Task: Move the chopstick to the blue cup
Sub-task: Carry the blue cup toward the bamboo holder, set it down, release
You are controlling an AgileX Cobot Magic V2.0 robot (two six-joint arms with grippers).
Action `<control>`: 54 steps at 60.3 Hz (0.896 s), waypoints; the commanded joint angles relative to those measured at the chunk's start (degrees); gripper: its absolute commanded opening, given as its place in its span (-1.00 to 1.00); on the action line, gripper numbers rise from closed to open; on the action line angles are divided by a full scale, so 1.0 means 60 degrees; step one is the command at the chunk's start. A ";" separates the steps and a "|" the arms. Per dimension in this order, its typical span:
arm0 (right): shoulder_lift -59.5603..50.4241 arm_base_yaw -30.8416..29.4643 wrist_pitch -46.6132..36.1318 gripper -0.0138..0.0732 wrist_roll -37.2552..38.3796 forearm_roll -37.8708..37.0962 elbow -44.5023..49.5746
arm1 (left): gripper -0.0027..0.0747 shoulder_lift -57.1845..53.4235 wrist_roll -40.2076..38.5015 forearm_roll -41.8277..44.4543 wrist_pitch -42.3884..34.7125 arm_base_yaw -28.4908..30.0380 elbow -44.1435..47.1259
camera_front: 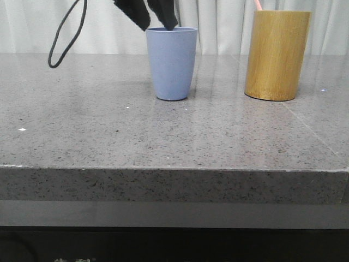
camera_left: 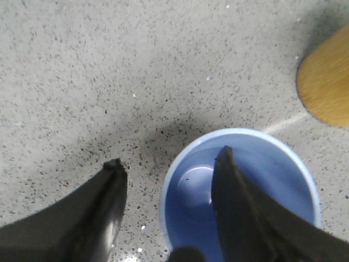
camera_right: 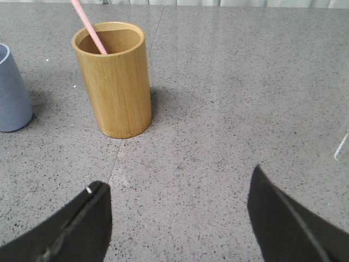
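Observation:
The blue cup [camera_front: 171, 64] stands upright at the middle of the table, and its inside looks empty [camera_left: 283, 169]. My left gripper [camera_front: 159, 26] hangs open over the cup's left rim, with one finger [camera_left: 112, 185] outside the cup and the other finger [camera_left: 229, 180] above its mouth. Nothing is between them [camera_left: 169, 155]. A pale pink chopstick [camera_right: 87, 24] leans inside the bamboo cylinder [camera_right: 115, 82], and its tip sticks out at the top [camera_front: 258, 5]. My right gripper [camera_right: 178, 176] is open and empty above bare table, nearer than the cylinder; the front view does not show it.
The bamboo cylinder [camera_front: 277, 54] stands to the right of the blue cup [camera_right: 11, 90], with a gap between them. A black cable loop [camera_front: 64, 41] hangs at the back left. Pale curtains close off the far side. The grey stone table [camera_front: 163, 136] ends at a front edge.

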 commanded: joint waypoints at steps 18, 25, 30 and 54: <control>0.0107 -0.0051 -0.0668 0.56 -0.0061 -0.0060 -0.0309 | 0.02 -0.0763 -0.0496 -0.0149 0.0801 -0.0043 -0.1747; 0.0107 -0.0014 -0.0656 0.56 -0.0100 -0.0060 -0.0399 | 0.02 -0.1277 -0.0539 -0.0149 0.0801 -0.0043 -0.1747; 0.0223 -0.0003 -0.0575 0.56 -0.0236 -0.0060 -0.0582 | 0.02 -0.1717 -0.0539 -0.0170 0.0801 -0.0057 -0.1747; 0.2239 0.0955 -0.0827 0.56 -0.1558 0.0140 -0.2277 | 0.02 -0.5250 -0.0266 -0.0170 -0.1404 -0.0057 0.2454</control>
